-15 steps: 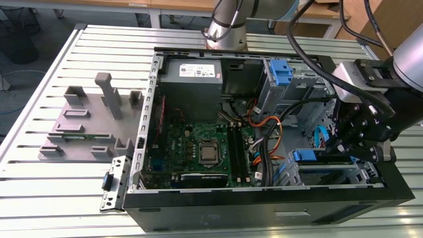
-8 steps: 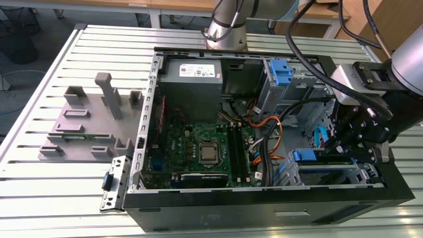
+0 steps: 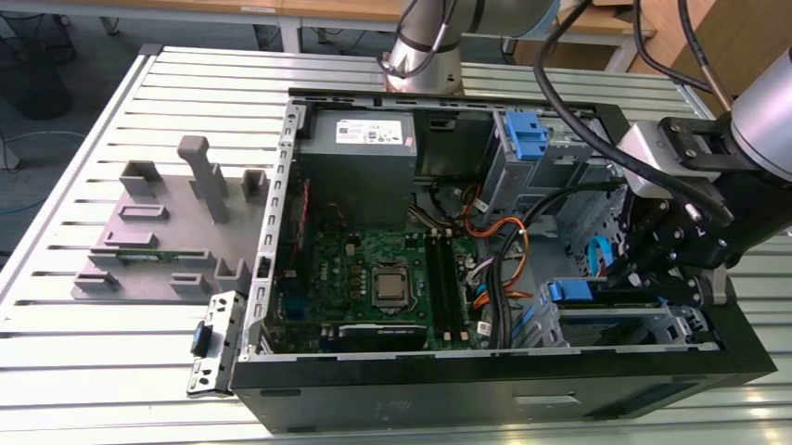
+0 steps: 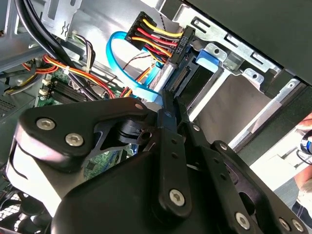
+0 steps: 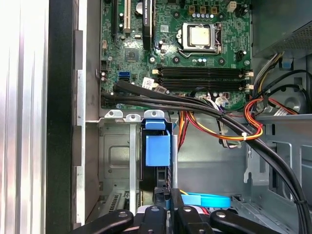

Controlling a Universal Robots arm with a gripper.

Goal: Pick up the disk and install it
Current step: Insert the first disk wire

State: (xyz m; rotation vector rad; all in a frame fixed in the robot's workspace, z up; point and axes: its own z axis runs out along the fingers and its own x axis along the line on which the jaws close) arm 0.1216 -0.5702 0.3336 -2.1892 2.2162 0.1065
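Note:
The disk point(image 3: 572, 291), with its blue bracket, stands on edge in the metal drive cage point(image 3: 619, 329) at the front corner of the open computer case, on the exterior view's right. Its blue tab point(image 5: 157, 147) shows in the first wrist view. In the second wrist view the blue bracket point(image 4: 207, 59) sits beside a black connector with red and yellow wires point(image 4: 178, 53). My gripper point(image 3: 629, 278) hangs over the cage. Its thin black fingers point(image 4: 168, 100) are shut together with nothing between them, their tips just short of the connector end of the disk. In the first wrist view the gripper point(image 5: 169, 197) points at the disk's slot.
Thick black cables point(image 5: 195, 105) and orange-red wires point(image 5: 243, 131) cross between the motherboard point(image 3: 371, 269) and the cage. A light-blue flat cable point(image 4: 117, 48) loops near the fingers. The grey power supply point(image 3: 359, 134) and an upright blue latch point(image 3: 526, 134) sit at the back. A grey fixture tray point(image 3: 161, 232) lies outside the case.

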